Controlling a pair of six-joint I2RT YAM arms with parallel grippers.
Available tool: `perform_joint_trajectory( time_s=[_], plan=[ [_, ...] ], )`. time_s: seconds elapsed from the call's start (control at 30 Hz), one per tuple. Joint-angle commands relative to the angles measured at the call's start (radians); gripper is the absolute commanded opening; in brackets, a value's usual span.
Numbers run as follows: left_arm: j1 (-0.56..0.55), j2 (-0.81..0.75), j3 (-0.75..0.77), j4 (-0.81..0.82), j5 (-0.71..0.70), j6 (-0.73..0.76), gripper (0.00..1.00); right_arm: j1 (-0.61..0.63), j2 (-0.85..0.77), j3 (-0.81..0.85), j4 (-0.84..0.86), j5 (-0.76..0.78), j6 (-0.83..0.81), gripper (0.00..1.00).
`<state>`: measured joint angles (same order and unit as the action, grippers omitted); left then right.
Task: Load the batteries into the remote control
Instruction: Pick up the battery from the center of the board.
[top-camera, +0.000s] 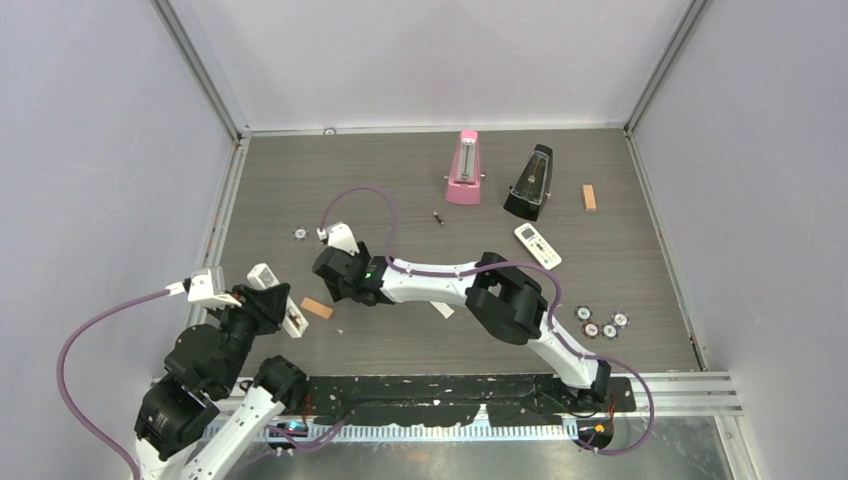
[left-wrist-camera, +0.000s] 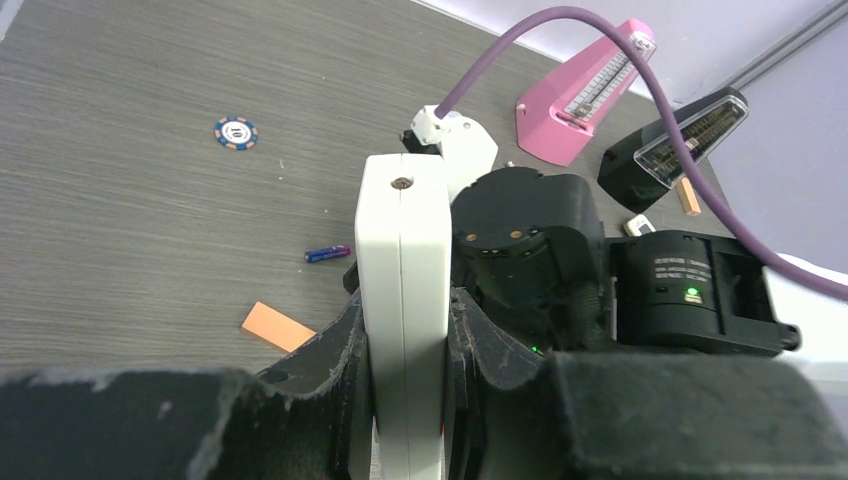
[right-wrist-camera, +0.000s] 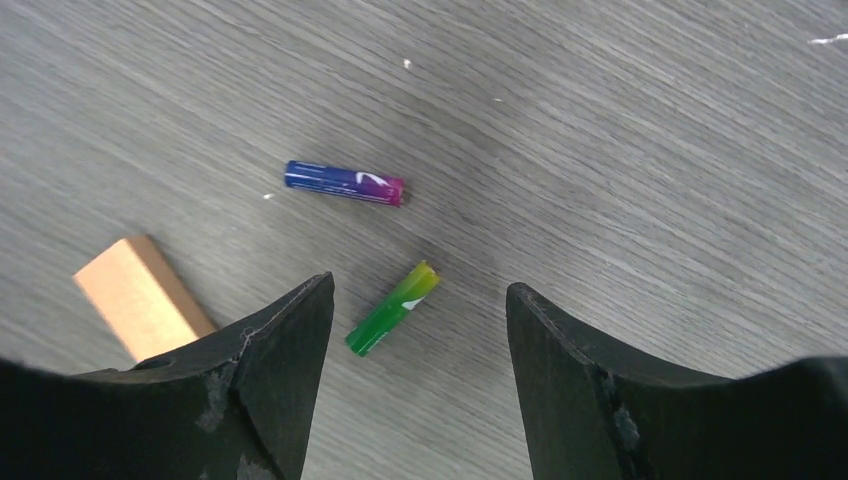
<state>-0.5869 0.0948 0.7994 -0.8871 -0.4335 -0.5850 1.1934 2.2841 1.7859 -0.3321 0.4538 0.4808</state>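
Observation:
My left gripper (left-wrist-camera: 405, 300) is shut on the slim white remote control (left-wrist-camera: 400, 230), held on edge between both pads above the table's front left (top-camera: 294, 318). Two batteries lie on the table under my right gripper (right-wrist-camera: 420, 290), which is open and empty. The green battery (right-wrist-camera: 393, 309) lies between its fingers, nearer the left one. The bluish-purple battery (right-wrist-camera: 345, 184) lies just beyond the fingertips and also shows in the left wrist view (left-wrist-camera: 328, 253). A dark battery (top-camera: 438, 217) lies alone farther back. My right gripper (top-camera: 330, 270) hangs just right of the remote.
An orange block (right-wrist-camera: 140, 297) lies beside the right gripper's left finger. At the back stand a pink metronome (top-camera: 463, 170), a black metronome (top-camera: 530, 183), another orange block (top-camera: 589, 197) and a broader white remote (top-camera: 538, 246). Poker chips (top-camera: 600, 322) lie front right, one (top-camera: 299, 234) left.

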Motion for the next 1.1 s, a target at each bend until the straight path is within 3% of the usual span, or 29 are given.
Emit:
perform_joint_trajectory(
  time_s=[0.0, 0.4, 0.5, 0.77, 0.97, 1.07],
  plan=[
    [0.0, -0.014, 0.024, 0.052, 0.018, 0.03, 0.0, -0.005, 0.022, 0.075, -0.086, 0.078, 0.078, 0.69],
    [0.001, -0.033, 0.027, 0.041, 0.026, 0.036, 0.0, 0.0, 0.096, 0.157, -0.194, 0.102, 0.129, 0.58],
    [0.001, -0.042, 0.025, 0.04, 0.026, 0.033, 0.0, 0.001, 0.105, 0.17, -0.236, 0.098, 0.138, 0.51],
    [0.0, -0.042, 0.019, 0.04, 0.047, 0.023, 0.0, 0.006, 0.041, 0.073, -0.261, 0.08, 0.196, 0.46],
    [0.001, -0.051, 0.01, 0.044, 0.064, 0.008, 0.0, 0.006, 0.022, 0.023, -0.282, 0.058, 0.237, 0.31],
    [0.001, -0.052, 0.005, 0.046, 0.076, 0.002, 0.0, 0.006, 0.018, 0.012, -0.287, 0.064, 0.24, 0.16]
  ],
)
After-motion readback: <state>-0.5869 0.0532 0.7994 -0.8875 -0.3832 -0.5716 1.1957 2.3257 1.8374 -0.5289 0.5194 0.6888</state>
